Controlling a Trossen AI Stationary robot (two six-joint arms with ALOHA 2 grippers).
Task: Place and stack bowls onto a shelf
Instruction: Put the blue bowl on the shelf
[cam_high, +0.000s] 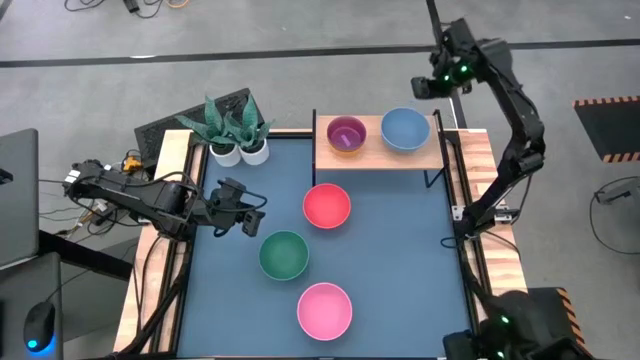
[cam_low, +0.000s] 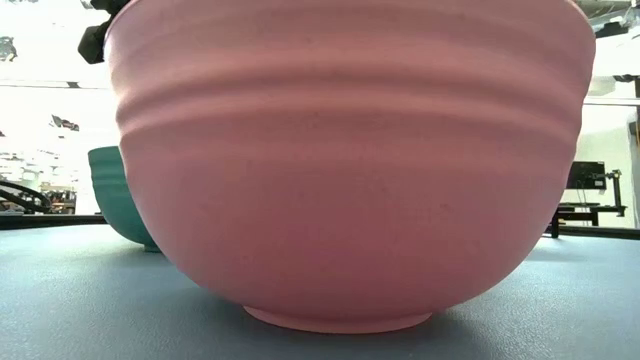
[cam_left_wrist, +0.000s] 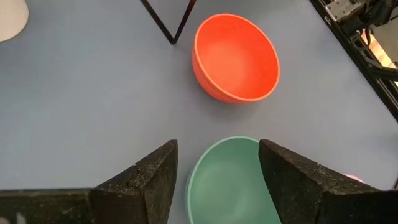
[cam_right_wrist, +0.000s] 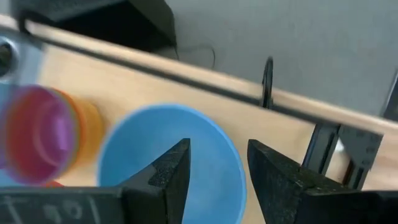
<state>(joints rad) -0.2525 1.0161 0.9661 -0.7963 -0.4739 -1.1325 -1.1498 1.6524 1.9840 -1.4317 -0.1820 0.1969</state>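
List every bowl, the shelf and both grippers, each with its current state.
Light blue bowl: upright on the shelf.
Purple bowl: on the shelf, nested in a yellow-orange one.
Red bowl: upright on the table.
Green bowl: upright on the table.
Pink bowl: upright on the table.
Shelf: holds one stack and a single bowl.
Left gripper: open, near the green bowl.
Right gripper: open, above the light blue bowl.

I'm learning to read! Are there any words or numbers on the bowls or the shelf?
No readable words or numbers show in any view. The pink bowl, green bowl, red bowl, blue bowl, purple bowl and shelf are all plain.
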